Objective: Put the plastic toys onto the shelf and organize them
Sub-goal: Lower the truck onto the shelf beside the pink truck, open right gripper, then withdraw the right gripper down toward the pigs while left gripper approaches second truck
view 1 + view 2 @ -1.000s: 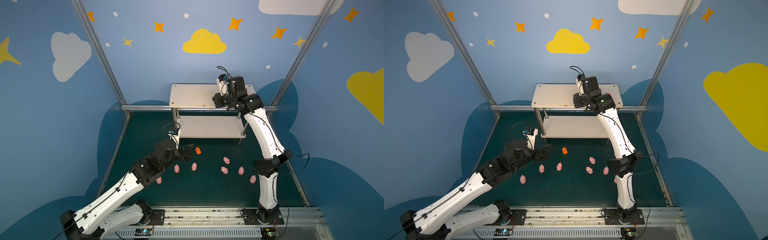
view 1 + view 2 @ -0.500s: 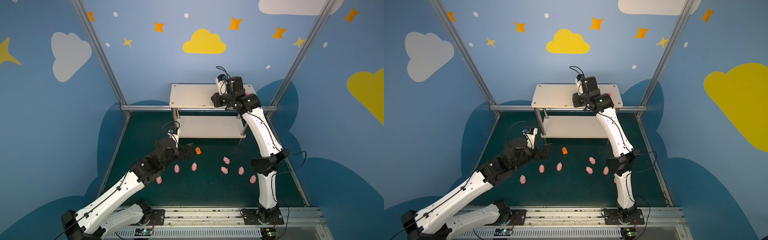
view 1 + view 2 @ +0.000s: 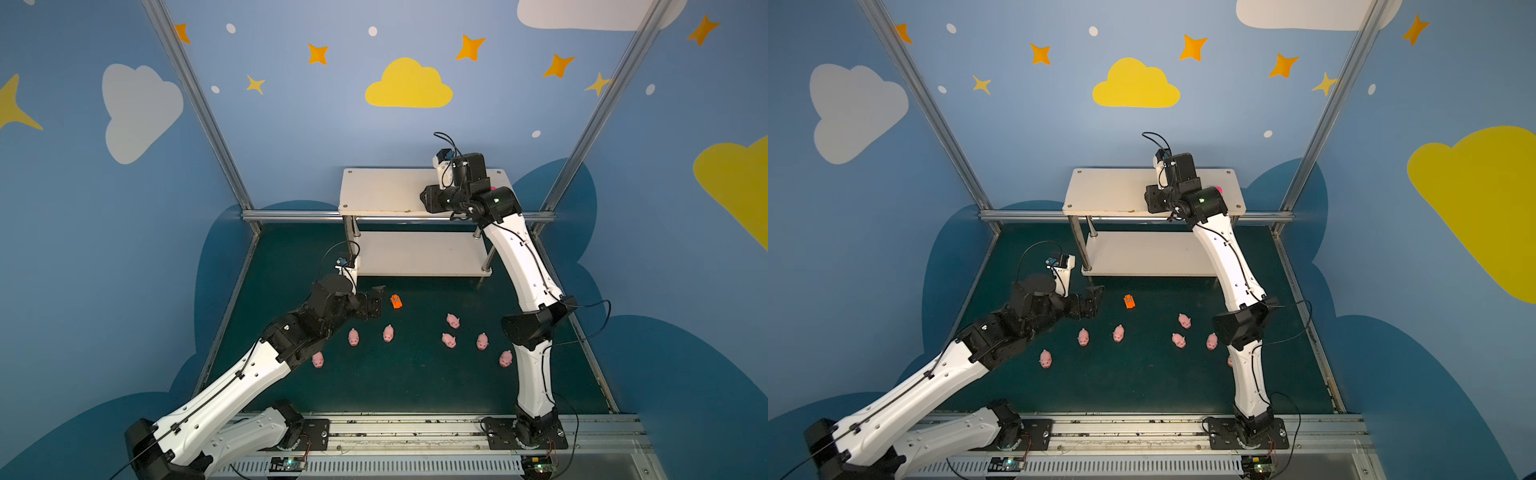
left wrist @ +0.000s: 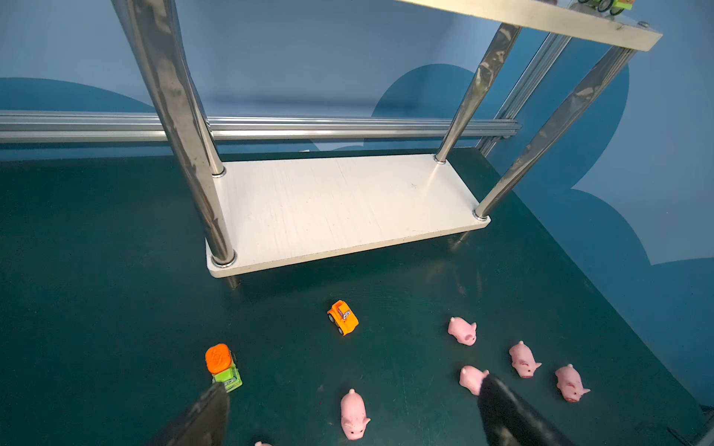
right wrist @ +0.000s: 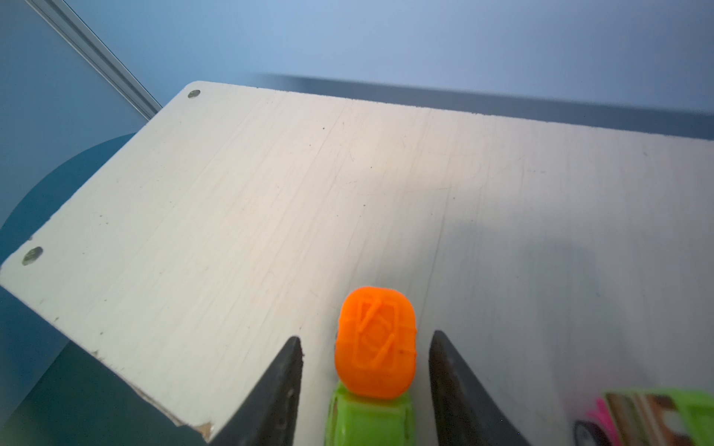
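Both pincers gape, holding nothing: left gripper point(image 4: 353, 383) wide, right gripper point(image 5: 366, 336) parted astride the lime truck point(image 5: 373, 370) by the shelf point(image 5: 270, 193) edge. A brushing jaw could roll it off.

Pigs point(image 3: 449, 340) scattered on mat point(image 3: 415, 382) before shelf point(image 3: 386, 191); mixer truck point(image 5: 374, 343) on top board point(image 5: 270, 193)

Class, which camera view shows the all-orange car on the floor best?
Left wrist view: the orange car is close, wheels visible. Both top views show only a tiny speck; the right wrist view misses it.
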`<act>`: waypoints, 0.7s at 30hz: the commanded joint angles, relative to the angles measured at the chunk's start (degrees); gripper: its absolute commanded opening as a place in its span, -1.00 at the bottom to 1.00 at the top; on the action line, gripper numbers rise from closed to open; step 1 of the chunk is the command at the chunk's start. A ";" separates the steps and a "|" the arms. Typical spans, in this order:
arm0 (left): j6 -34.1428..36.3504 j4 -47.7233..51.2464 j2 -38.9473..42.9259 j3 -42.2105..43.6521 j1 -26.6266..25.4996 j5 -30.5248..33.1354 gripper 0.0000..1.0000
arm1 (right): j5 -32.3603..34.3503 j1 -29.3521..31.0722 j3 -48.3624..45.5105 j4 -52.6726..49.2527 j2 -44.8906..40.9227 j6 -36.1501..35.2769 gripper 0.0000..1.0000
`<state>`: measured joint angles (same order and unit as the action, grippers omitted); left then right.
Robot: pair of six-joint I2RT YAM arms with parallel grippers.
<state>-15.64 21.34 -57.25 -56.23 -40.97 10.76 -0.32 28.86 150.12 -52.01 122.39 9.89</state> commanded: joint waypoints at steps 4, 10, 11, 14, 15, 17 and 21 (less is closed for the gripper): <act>0.30 0.71 0.60 -0.90 0.24 -0.22 0.99 | -2.15 0.12 1.57 2.65 -1.06 0.64 0.32; 0.20 1.06 1.62 -0.90 0.28 0.22 0.99 | -0.93 0.32 1.60 3.76 -2.93 -0.11 0.50; 0.17 1.07 1.82 -0.90 0.30 0.31 0.99 | -0.83 0.34 1.64 3.97 -3.52 -0.37 0.51; 0.24 1.22 1.76 -1.16 0.29 0.40 0.99 | -0.56 0.36 1.60 4.37 -5.12 -1.02 0.56; 0.18 1.49 1.75 -1.29 0.29 0.53 0.99 | -0.49 0.43 1.60 4.37 -5.74 -1.23 0.57; -0.20 2.29 1.79 -1.55 0.30 1.23 0.99 | -0.47 0.41 1.34 4.05 -7.07 -1.29 0.59; -1.26 3.03 2.85 -0.93 0.34 2.71 1.00 | 0.12 0.97 -5.41 5.00 -12.69 -1.52 0.61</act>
<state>-16.05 23.07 -55.88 -56.25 -40.88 11.68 -1.10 29.32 147.85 -48.95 115.70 8.99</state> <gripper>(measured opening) 0.997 0.804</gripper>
